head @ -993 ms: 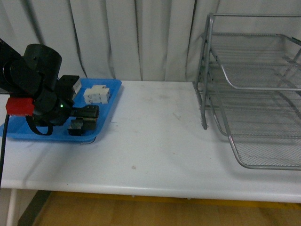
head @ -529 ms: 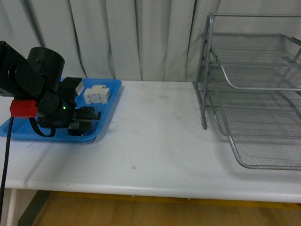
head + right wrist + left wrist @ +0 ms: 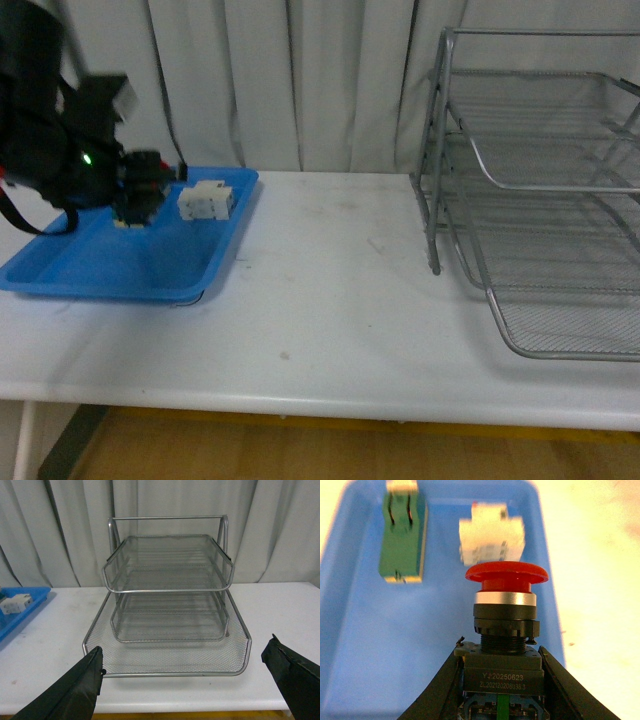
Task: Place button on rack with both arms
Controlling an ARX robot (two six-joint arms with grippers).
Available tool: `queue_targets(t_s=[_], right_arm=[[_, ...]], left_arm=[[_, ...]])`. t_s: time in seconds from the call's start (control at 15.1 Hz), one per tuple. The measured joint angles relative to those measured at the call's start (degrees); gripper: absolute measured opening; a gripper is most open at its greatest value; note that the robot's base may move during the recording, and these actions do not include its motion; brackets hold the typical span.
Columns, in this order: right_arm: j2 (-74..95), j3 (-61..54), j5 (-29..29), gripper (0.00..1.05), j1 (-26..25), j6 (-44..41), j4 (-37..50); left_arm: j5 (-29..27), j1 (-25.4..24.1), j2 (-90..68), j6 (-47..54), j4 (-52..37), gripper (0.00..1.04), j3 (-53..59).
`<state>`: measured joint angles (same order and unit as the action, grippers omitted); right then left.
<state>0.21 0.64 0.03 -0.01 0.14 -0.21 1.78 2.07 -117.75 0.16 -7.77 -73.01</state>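
My left gripper [image 3: 501,680] is shut on the button [image 3: 504,610]. Its fingers clamp the black boxy body, and the red mushroom cap points away from the wrist. In the front view the left gripper [image 3: 145,185] hangs blurred above the far part of the blue tray [image 3: 90,265], and the button is hard to make out there. The silver wire-mesh rack [image 3: 540,200] stands at the table's right. It fills the right wrist view [image 3: 170,580], with its bottom tray slid out. My right gripper [image 3: 185,680] is open and empty in front of that tray. It is out of the front view.
A white blocky component [image 3: 206,200] lies at the blue tray's far right corner; it also shows in the left wrist view [image 3: 491,537]. A green-and-cream terminal block [image 3: 402,545] lies beside it on the tray [image 3: 360,630]. White curtains hang behind the table.
My left arm has risen from the tray floor, carrying the button. The rack has not moved.
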Motion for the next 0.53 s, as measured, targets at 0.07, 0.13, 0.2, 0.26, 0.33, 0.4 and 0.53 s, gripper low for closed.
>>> queue_targets(t_s=[0.07, 0.13, 0.2, 0.26, 0.33, 0.4, 0.53], right_arm=[[0.0, 0.0, 0.0, 0.98, 0.0, 0.0, 0.0], [0.0, 0.0, 0.0, 0.98, 0.0, 0.0, 0.0], [0.0, 0.0, 0.0, 0.98, 0.0, 0.0, 0.0], [0.0, 0.0, 0.0, 0.98, 0.0, 0.0, 0.0], [0.0, 0.0, 0.0, 0.98, 0.0, 0.0, 0.0], [0.0, 0.0, 0.0, 0.98, 0.0, 0.0, 0.0], [0.0, 0.0, 0.0, 0.98, 0.0, 0.0, 0.0]], left_arm=[[0.3, 0.6, 7.6, -0.2, -2.0, 0.36, 5.0], [0.4, 1.3, 15.2, -0.3, -2.7, 0.36, 10.6], [0.6, 2.0, 23.5, -1.0, -2.2, 0.36, 17.5], [0.9, 2.5, 29.7, -1.6, -1.2, 0.36, 23.2], [0.8, 2.6, 35.7, -2.7, 0.2, 0.36, 29.1], [0.0, 2.3, 40.5, -3.4, 0.4, 0.36, 33.5], [-0.7, 1.1, 48.8, -4.6, 0.2, 0.36, 39.8]])
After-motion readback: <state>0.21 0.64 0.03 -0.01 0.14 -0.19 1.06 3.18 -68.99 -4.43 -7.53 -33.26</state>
